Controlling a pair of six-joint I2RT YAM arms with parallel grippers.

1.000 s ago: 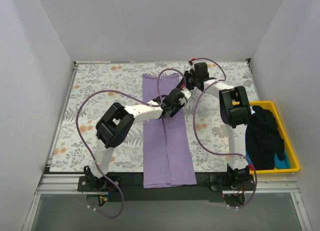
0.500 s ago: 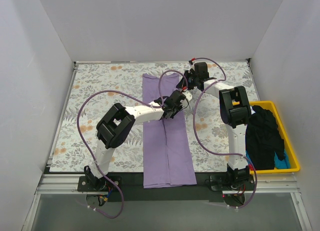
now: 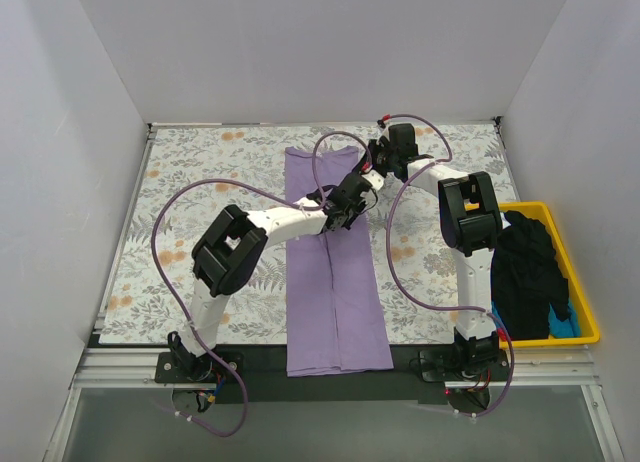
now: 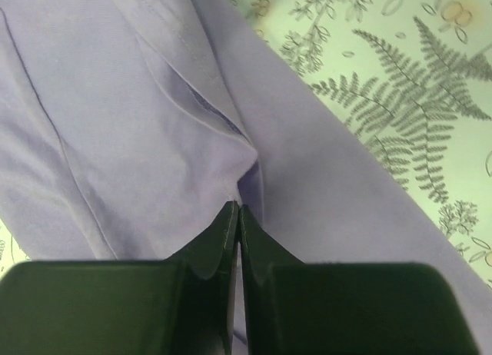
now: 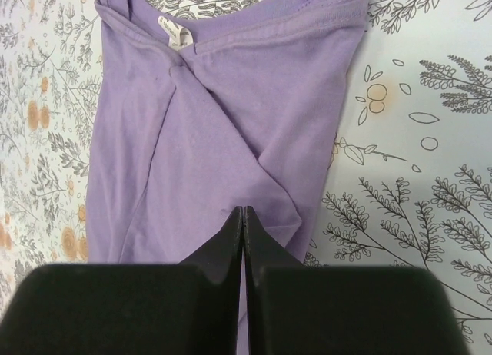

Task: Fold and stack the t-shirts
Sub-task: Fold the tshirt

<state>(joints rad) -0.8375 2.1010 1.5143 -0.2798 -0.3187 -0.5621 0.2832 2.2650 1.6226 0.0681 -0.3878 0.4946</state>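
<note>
**Both tools pinch the lavender shirt near its collar end**

The lavender t-shirt [image 3: 330,282] lies on the flowered surface [image 3: 200,182] as a long narrow strip. It runs from 12 o'clock down to 6 o'clock through the middle, and its lower end hangs over the dark near edge.

The left tool [image 4: 235,210] is on the upper half of the strip, near the 3 o'clock edge of the shirt. Its jaws are together, and in the left wrist view the cloth rises in a small ridge that ends exactly at the tips, so the tool is clamped on a pinch of the lavender cloth.

The right tool [image 5: 242,213] is close by, at about 1 o'clock from the left one and nearer to the collar [image 5: 254,28]. Its jaws are together too. The side edge of the shirt is pulled up in folds that meet at the tips, so it is clamped on the same shirt.

A yellow tray [image 3: 590,322] stands at 4 o'clock on the surface, well apart from the lavender shirt. A black t-shirt [image 3: 525,262] lies crumpled in it, and a blue t-shirt [image 3: 565,325] shows under the black one.
</note>
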